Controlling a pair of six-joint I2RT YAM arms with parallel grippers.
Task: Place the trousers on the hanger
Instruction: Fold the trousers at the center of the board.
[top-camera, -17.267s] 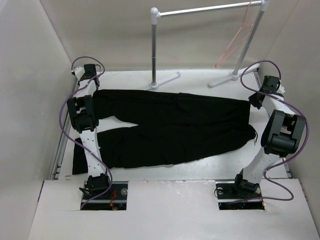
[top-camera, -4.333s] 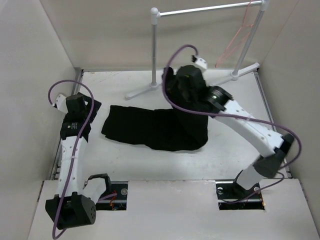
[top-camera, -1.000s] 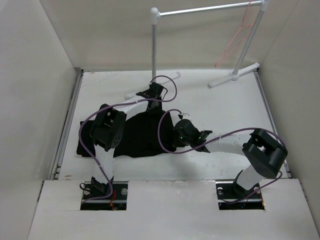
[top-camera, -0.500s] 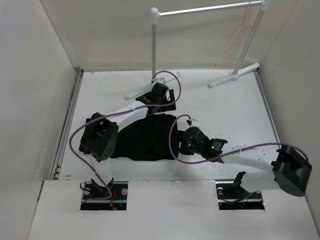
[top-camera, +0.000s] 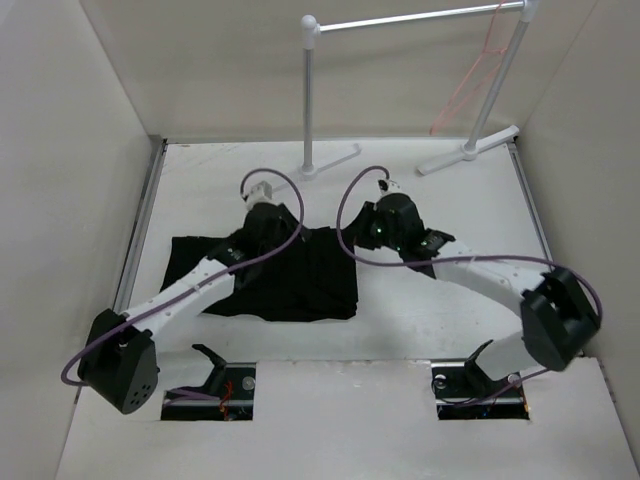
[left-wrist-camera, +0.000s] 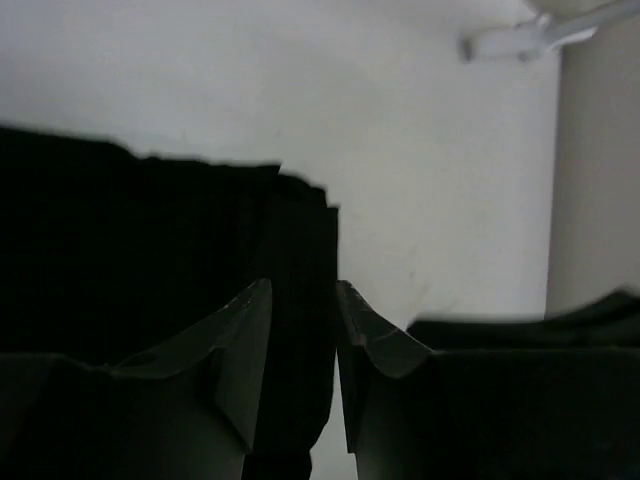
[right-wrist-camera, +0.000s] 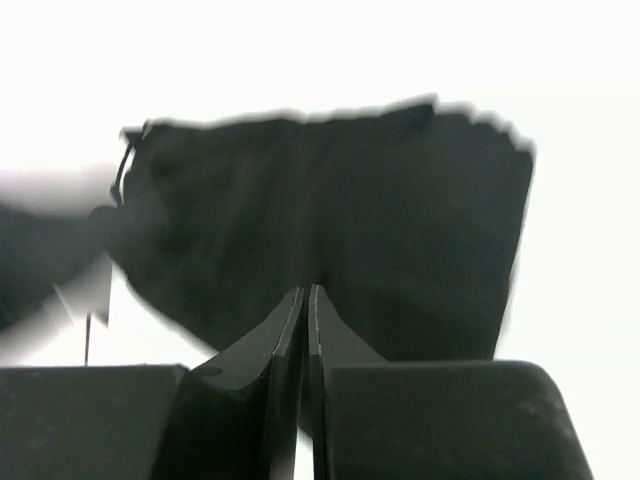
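Trousers (top-camera: 310, 275): folded into a rough black rectangle, lying flat on the surface (top-camera: 200, 190), left of centre. Not on the hanger (top-camera: 466, 88). That hangs at the right end of the rack (top-camera: 309, 95) bar, at the far back, well apart from the cloth.

Left arm (top-camera: 190, 290) lies diagonally across the trousers from the near left, with its wrist at the far edge of the pile. Left jaws: narrow gap. The wrist view shows the black cloth lying flat well below, seen through the gap between the two fingers (left-wrist-camera: 245, 340), so they're holding nothing, up in the air above the trousers at the far edge, close to a corner. White surface lies beyond that edge, with a rack foot (left-wrist-camera: 510, 40) at top right.

Right arm (top-camera: 480, 265) reaches in from the right, wrist just beside the far right corner of the trousers. Right jaws: pressed together, only a hairline slit between the fingers (right-wrist-camera: 340, 350), nothing visible in it. Trousers fill the wrist view ahead of the tips. That view is blurred, so I can't tell whether the tips touch the cloth.
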